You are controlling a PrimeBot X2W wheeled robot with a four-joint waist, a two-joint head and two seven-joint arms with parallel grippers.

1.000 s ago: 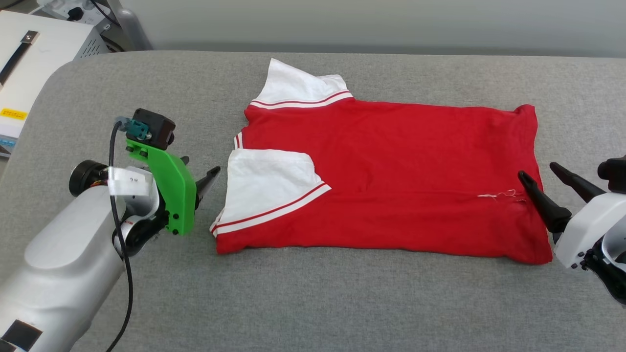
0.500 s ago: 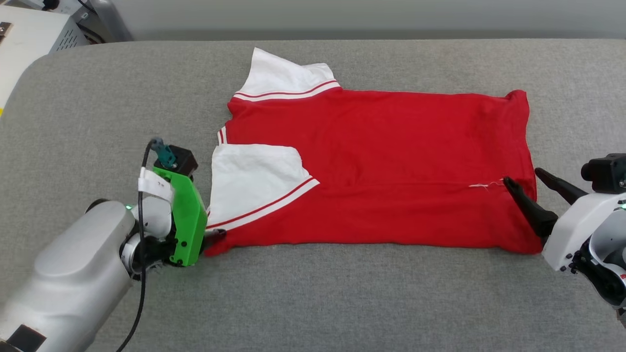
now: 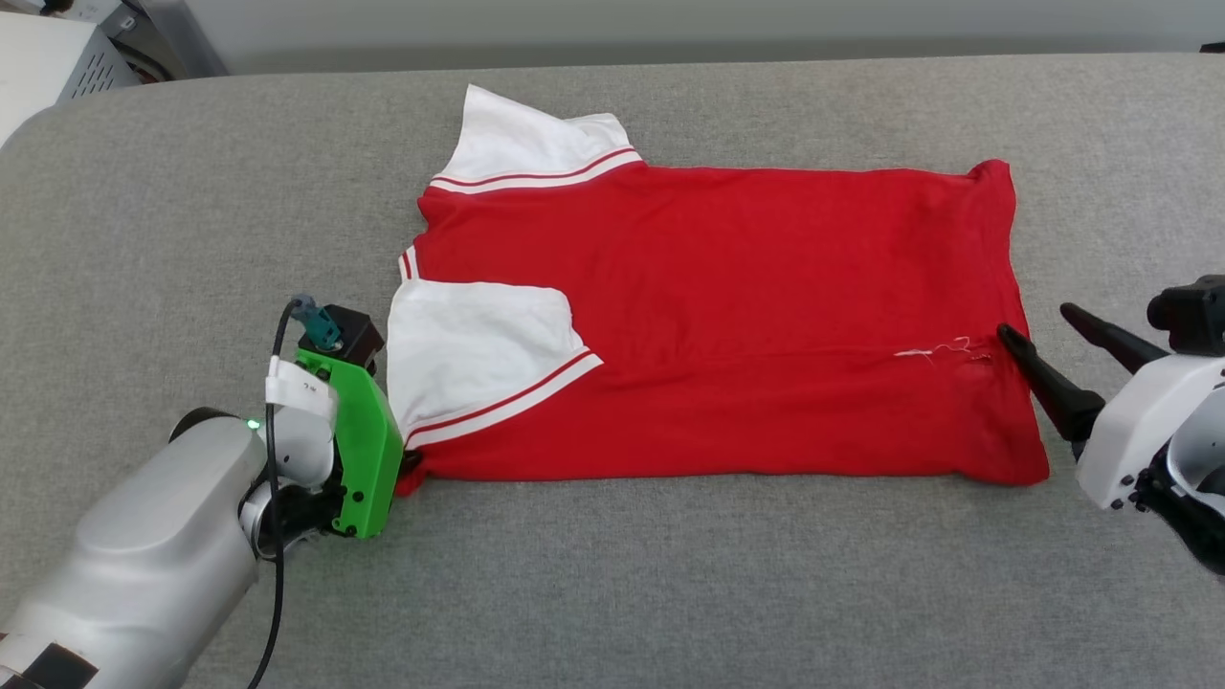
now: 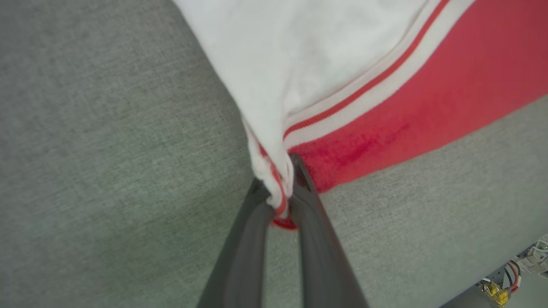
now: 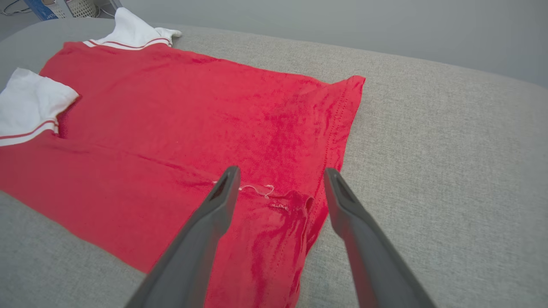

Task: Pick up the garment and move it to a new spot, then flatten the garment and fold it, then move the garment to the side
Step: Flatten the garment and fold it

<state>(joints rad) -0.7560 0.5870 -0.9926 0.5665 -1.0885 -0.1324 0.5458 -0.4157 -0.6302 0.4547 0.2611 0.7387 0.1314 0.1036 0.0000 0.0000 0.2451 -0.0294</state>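
Observation:
The garment (image 3: 727, 316), a red jersey with white sleeves and striped trim, lies folded lengthwise on the grey surface, sleeves at the left, hem at the right. My left gripper (image 3: 410, 467) is at its near-left corner; in the left wrist view the left gripper (image 4: 282, 201) is shut on the garment (image 4: 385, 128), pinching the bunched trim corner. My right gripper (image 3: 1035, 321) stands open over the hem at the right; in the right wrist view the right gripper (image 5: 280, 179) straddles the hem edge of the garment (image 5: 192, 128) near a loose white thread, with nothing held.
The grey padded table (image 3: 670, 593) stretches wide around the shirt, with free room at the front and along both sides. A white equipment box (image 3: 53, 57) stands beyond the far left corner. A plain wall runs behind the table.
The head camera has tilted, shifting the scene. My left gripper came down to the near-left corner and shut on the trim. The right gripper stays open by the hem.

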